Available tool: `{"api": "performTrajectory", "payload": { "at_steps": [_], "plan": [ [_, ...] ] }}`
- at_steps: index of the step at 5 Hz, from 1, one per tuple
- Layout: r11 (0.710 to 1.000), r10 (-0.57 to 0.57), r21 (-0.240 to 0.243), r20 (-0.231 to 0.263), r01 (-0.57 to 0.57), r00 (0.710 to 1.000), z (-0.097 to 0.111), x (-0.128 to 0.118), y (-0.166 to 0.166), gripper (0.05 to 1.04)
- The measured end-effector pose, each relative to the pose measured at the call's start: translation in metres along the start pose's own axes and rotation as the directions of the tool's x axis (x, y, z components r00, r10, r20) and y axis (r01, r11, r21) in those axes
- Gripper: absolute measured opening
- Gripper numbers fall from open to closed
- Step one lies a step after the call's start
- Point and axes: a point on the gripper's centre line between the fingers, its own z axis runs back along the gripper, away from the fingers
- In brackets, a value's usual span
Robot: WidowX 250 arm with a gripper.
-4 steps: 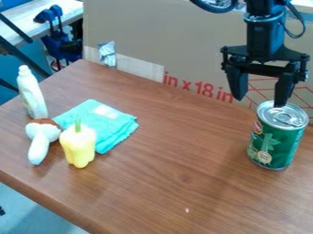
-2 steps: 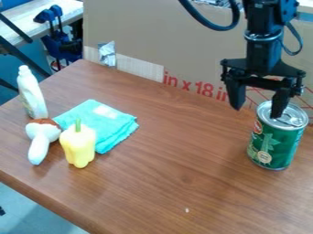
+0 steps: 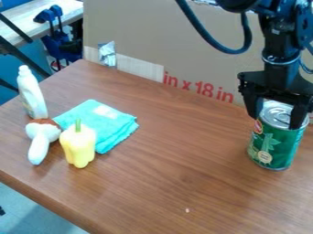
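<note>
My gripper (image 3: 275,118) is spread, with its fingers at the top of the can (image 3: 276,148); I cannot tell whether either one touches it. The can stands upright by the worktop's (image 3: 183,178) back edge, near the cardboard (image 3: 159,41).

What worries me most is alignment. One finger overlaps the lid (image 3: 278,115) from here, so if it is over the rim rather than outside it, going lower could press on the metal and tip the can. If I am off centre, closing could make one finger land first and shove the can sideways or back towards the cardboard. My hold could also be too high: round, smooth sides might slip or let the can swing. The pepper (image 3: 79,148), the cloth (image 3: 107,123) and the bottle (image 3: 32,93), towards the worktop's left edge, are well apart from me and seem a small risk.
</note>
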Motion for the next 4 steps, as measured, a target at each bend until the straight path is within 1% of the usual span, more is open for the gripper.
{"api": "performTrajectory", "payload": {
  "at_steps": [1,2,3,4],
  "plan": [
    [0.995,0.097,-0.011,0.067,-0.096,0.993,-0.007,0.005,0.002,1.001],
    [0.987,0.161,-0.020,0.102,-0.160,0.982,-0.008,0.015,0.013,1.001],
    [0.981,0.194,-0.011,0.124,-0.194,0.973,-0.010,0.024,0.021,1.001],
    [0.980,0.195,0.019,0.102,-0.198,0.975,-0.011,0.025,0.022,1.001]
  ]
}}
